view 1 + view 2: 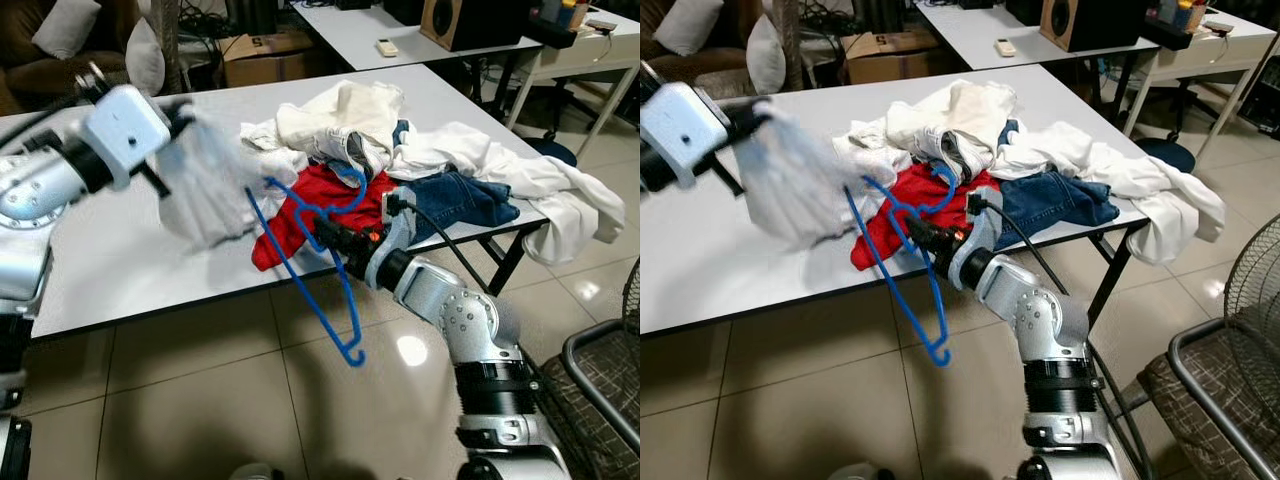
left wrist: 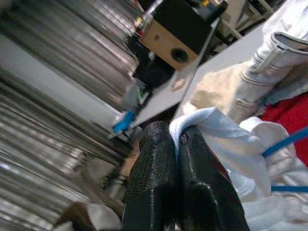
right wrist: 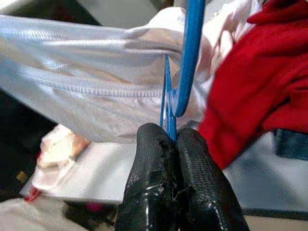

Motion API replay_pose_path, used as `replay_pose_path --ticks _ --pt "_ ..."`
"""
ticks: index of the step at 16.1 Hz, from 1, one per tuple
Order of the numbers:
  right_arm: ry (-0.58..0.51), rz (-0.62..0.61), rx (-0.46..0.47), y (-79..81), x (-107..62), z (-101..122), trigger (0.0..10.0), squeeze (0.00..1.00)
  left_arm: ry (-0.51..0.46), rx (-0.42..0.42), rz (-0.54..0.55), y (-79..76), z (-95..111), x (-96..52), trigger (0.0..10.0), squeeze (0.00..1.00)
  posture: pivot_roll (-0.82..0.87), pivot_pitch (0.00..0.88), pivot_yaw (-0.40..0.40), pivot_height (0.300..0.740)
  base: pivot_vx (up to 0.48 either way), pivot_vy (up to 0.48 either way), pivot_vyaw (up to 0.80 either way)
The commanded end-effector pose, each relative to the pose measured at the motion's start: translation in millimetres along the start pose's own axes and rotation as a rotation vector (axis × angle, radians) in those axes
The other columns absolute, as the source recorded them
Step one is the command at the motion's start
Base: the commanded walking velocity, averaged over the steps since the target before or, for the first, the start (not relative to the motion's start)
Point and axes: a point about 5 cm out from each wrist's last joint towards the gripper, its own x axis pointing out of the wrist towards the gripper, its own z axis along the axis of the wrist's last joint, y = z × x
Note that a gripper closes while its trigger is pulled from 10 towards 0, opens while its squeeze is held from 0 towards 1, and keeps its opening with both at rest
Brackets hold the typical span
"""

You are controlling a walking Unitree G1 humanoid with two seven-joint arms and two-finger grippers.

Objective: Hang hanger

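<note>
White table (image 1: 120,260) on tiled floor (image 1: 200,400); clothes heap (image 1: 400,160) atop: red garment (image 1: 300,215), jeans (image 1: 465,200), white pieces.

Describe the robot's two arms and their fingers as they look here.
Both arms are silver metal with rounded joint housings and black ribbed rings. The right arm carries a black cable looping near its wrist and a small orange-red mark. The left arm ends in a white boxy wrist block. Each gripper's fingers are long, black and finely textured.
</note>
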Motion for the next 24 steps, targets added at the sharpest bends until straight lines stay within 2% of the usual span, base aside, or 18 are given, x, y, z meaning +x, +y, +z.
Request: replay_pose_path --ticks 1,3,4,6,7,8,9,10,12,14,15,17,18,20,22,23,24 --pt "-0.061 0.055 0.053 9.3 1.3 12.6 10.0 0.0 0.009 0.041 0.033 6.1 0.4 -1.4 0.0 0.0 -0.01 0.0 0.035 0.74 0.0 0.0 0.0" --pt "-0.104 0.096 0.139 12.8 1.1 21.1 10.0 0.0 0.025 0.105 0.068 14.6 0.2 -4.9 0.0 0.0 0.0 0.0 0.03 0.74 0.0 0.0 0.0" --pt "-0.117 0.082 0.14 10.0 1.4 24.9 10.0 0.0 0.028 0.132 0.089 21.7 0.4 -7.4 0.0 0.0 0.0 0.0 0.028 0.74 0.0 0.0 0.0" --pt "-0.155 0.111 0.108 15.2 3.6 37.9 10.0 0.0 0.028 0.169 0.109 32.6 0.8 -9.1 0.0 0.0 0.01 0.0 0.027 0.74 0.0 0.0 0.0" --pt "-0.261 0.169 0.095 26.4 3.9 61.7 10.0 0.0 -0.002 0.196 0.142 43.5 5.4 -8.6 0.0 0.0 0.01 0.0 0.029 0.74 0.0 0.0 0.0" --pt "-0.268 0.167 0.086 28.3 3.8 68.6 10.0 0.0 -0.026 0.193 0.158 48.6 9.3 -6.6 0.0 0.0 0.0 0.0 0.037 0.74 0.0 0.0 0.0" --pt "-0.236 0.142 0.078 25.4 4.5 64.3 10.0 0.0 -0.024 0.18 0.151 47.3 8.4 -5.9 0.0 0.0 0.0 0.0 0.037 0.74 0.0 0.0 0.0" --pt "-0.133 0.053 0.036 13.6 6.4 46.5 10.0 0.0 -0.021 0.126 0.099 37.2 4.4 -3.6 0.0 0.0 0.0 0.0 0.039 0.74 0.0 0.0 0.0" --pt "-0.068 -0.028 0.039 -0.6 6.1 25.3 10.0 0.0 -0.008 0.017 -0.035 4.6 -6.7 -1.0 0.0 0.0 0.0 0.0 0.043 0.74 0.0 0.0 0.0" --pt "-0.073 -0.053 0.088 -5.5 7.6 18.3 10.0 0.0 0.008 -0.071 -0.158 -22.1 -13.9 -1.7 0.0 0.0 0.0 0.0 0.047 0.74 0.0 0.0 0.0" --pt "-0.099 -0.062 0.159 -8.1 13.4 18.7 10.0 0.0 0.031 -0.103 -0.264 -36.9 -17.3 -4.7 0.0 0.0 0.0 0.002 0.046 0.74 0.0 0.0 0.0" --pt "-0.109 -0.075 0.226 -11.9 19.7 18.5 10.0 0.0 0.036 -0.132 -0.356 -46.2 -17.0 -9.0 0.0 0.0 0.0 0.004 0.046 0.74 0.0 0.0 0.0" --pt "-0.072 -0.087 0.293 -13.9 29.5 11.1 10.0 0.0 0.012 -0.149 -0.379 -49.5 -9.7 -8.6 0.0 0.0 0.01 0.01 0.04 0.74 0.0 0.0 0.0" --pt "-0.056 -0.075 0.321 -9.3 39.3 7.3 10.0 0.0 -0.004 -0.19 -0.424 -55.2 -1.2 -8.8 0.0 0.0 0.02 0.013 0.038 0.74 0.0 0.0 0.0" --pt "-0.096 -0.057 0.347 -5.4 43.4 13.7 10.0 0.0 0.017 -0.236 -0.525 -65.4 -0.7 -16.0 0.0 0.0 0.03 0.013 0.036 0.74 0.0 0.0 0.0" --pt "-0.184 -0.037 0.38 -0.1 48.9 30.8 10.0 0.0 0.038 -0.308 -0.629 -79.7 -1.7 -24.2 0.0 0.0 0.02 0.014 0.036 0.74 0.0 0.0 0.0" --pt "-0.213 -0.03 0.395 1.6 50.8 36.6 10.0 0.0 0.046 -0.333 -0.658 -84.0 -1.8 -26.6 0.0 0.0 0.02 0.014 0.036 0.74 0.0 0.0 0.0"
